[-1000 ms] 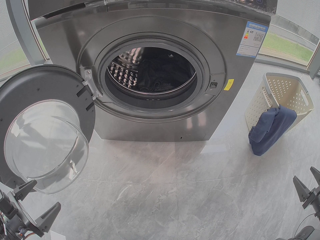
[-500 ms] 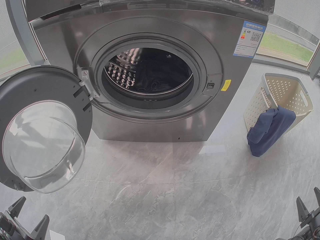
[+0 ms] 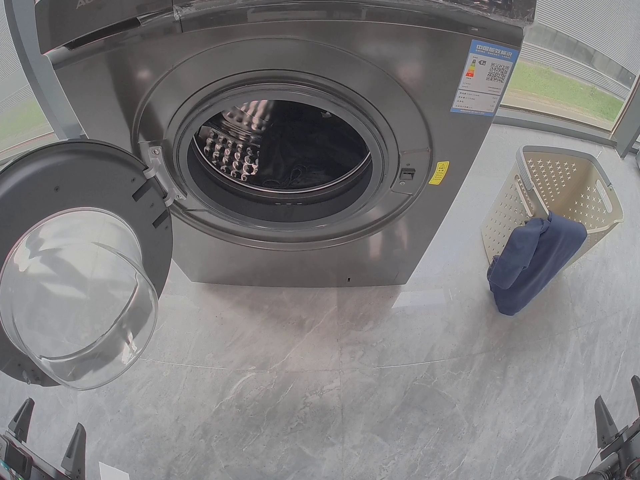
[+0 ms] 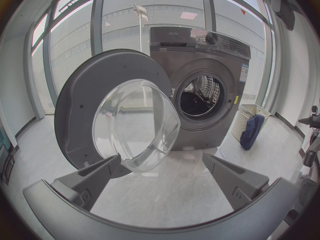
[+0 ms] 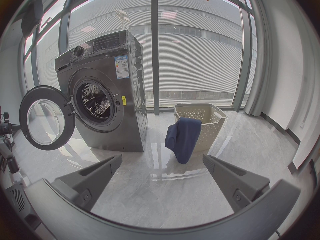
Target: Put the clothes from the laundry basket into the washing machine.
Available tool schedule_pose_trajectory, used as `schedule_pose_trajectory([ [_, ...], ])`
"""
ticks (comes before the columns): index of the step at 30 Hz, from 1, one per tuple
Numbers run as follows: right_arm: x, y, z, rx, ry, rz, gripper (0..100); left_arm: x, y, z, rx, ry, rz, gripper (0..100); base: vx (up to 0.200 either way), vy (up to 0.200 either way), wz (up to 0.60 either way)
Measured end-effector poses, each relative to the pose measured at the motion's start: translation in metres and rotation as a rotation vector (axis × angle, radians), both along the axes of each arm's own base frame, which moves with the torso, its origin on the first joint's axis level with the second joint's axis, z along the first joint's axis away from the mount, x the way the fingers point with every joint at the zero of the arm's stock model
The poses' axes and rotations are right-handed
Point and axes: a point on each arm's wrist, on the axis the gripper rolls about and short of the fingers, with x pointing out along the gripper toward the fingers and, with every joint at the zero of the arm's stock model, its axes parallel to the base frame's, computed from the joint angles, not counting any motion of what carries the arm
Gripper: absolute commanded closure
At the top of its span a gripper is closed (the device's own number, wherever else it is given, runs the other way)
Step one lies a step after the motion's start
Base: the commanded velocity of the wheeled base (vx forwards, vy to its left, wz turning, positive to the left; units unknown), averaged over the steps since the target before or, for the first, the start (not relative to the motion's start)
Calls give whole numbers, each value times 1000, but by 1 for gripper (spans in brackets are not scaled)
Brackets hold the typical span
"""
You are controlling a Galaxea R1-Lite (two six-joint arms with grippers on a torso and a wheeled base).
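A grey front-loading washing machine point(image 3: 287, 68) stands ahead with its round door point(image 3: 73, 261) swung open to the left. Dark clothes point(image 3: 300, 161) lie inside the drum. To the right, a cream laundry basket point(image 3: 567, 188) sits on the floor with a dark blue garment point(image 3: 533, 261) draped over its front rim. My left gripper point(image 3: 48, 431) is open at the bottom left, empty. At the bottom right edge my right gripper point(image 3: 620, 411) is open too, well short of the basket. The right wrist view faces the blue garment point(image 5: 183, 137) and basket point(image 5: 203, 117).
Grey tiled floor point(image 3: 333, 368) lies open between me and the machine. Glass window walls point(image 5: 200, 50) stand behind the washer and basket. The open door point(image 4: 113, 110) juts out close in front of my left gripper point(image 4: 160, 164).
The head view has shifted, so the washer and basket sit a little further left. Both grippers have dropped lower toward the bottom corners of the view.
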Motion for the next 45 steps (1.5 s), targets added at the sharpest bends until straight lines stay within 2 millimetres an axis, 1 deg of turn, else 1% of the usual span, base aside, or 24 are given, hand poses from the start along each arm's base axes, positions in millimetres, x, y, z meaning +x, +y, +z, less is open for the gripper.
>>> schedule_pose_trajectory([
  [1,0,0,0,0,-1,0,0,0,0,-1,3,3,-7,0,0,0,0],
  [20,0,0,0,-2,-1,1,0,-1,0,-1,3,-3,-19,0,0,-200,0],
  [26,0,0,0,-2,-1,1,0,-1,0,-1,3,-2,-20,0,0,0,0],
  [34,0,0,0,-2,-1,0,0,-1,0,-1,3,-2,-20,0,0,-200,0],
  [41,0,0,0,-2,-1,1,0,-1,0,-1,3,-1,-19,0,0,0,0],
  [45,0,0,0,-2,-1,1,0,-1,0,-1,3,-2,-20,0,0,-200,0],
])
